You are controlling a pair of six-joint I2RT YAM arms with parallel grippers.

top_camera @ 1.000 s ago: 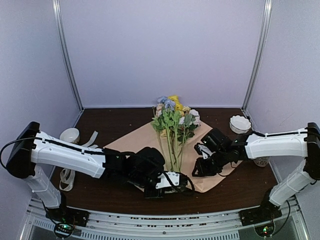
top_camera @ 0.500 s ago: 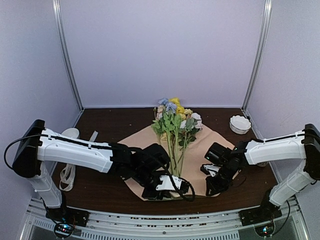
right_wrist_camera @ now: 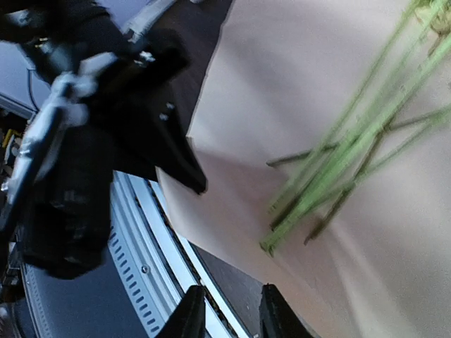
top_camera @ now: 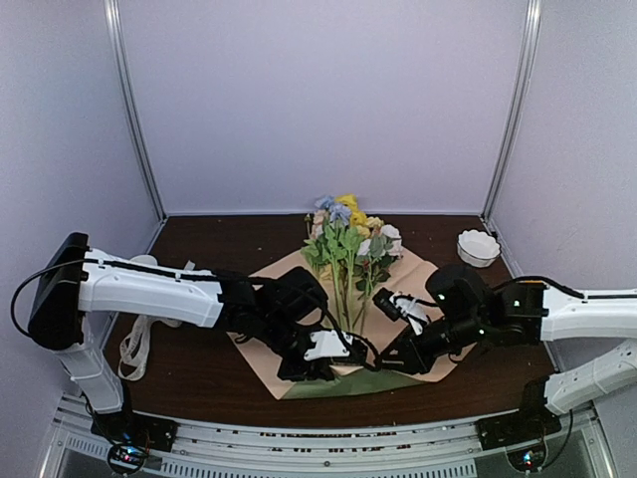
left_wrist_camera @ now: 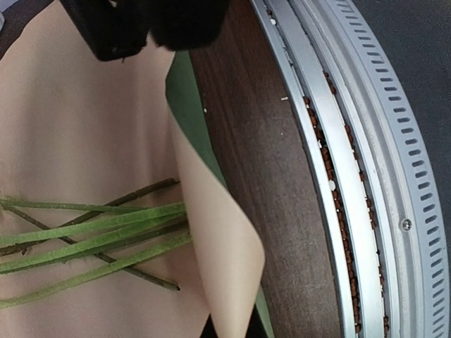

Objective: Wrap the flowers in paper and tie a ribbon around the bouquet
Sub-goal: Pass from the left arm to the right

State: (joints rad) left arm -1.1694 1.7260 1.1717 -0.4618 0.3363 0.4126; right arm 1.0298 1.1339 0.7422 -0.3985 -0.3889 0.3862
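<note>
Wrapping starts: left end effector (top_camera: pixel 311 363) clamps shut on paper (left_wrist_camera: pixel 77 127) at its near edge. Right end effector (right_wrist_camera: pixel 232 310) hovers part-open, empty. Next, probably, fold it over the flowers (top_camera: pixel 346 239).

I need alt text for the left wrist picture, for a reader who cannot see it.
Green flower stems lie on tan paper whose edge curls up, showing a green underside. The shut left pincer holds that edge at the bottom; table and a metal rail lie right.
</note>
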